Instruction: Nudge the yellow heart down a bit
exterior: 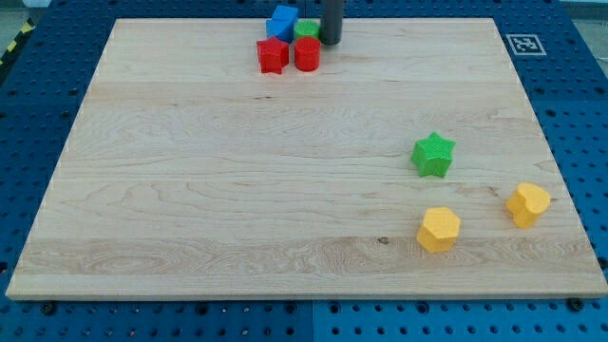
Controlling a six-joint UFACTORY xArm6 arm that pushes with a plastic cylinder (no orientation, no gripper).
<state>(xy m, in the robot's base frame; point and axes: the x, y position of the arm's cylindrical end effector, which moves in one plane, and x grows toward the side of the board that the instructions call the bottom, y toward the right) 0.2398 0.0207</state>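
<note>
Fingers are absent on this arm, so nothing can clench or release; you push with my tip only. On the table [218,190], at the view's top, a cluster sits: a red block [273,55], a blue block [281,21], a second red block [307,54] and a green block [306,28]. My tip [330,43] stands just right of that green one. Well apart, lower right, lie the green star [434,154], a yellow hexagon-like block [438,229] and, furthest right, what looks like the yellow heart [527,203]. I judge it light, rigid and quick to slide. Meet its top side dead centre, or it may spin.
</note>
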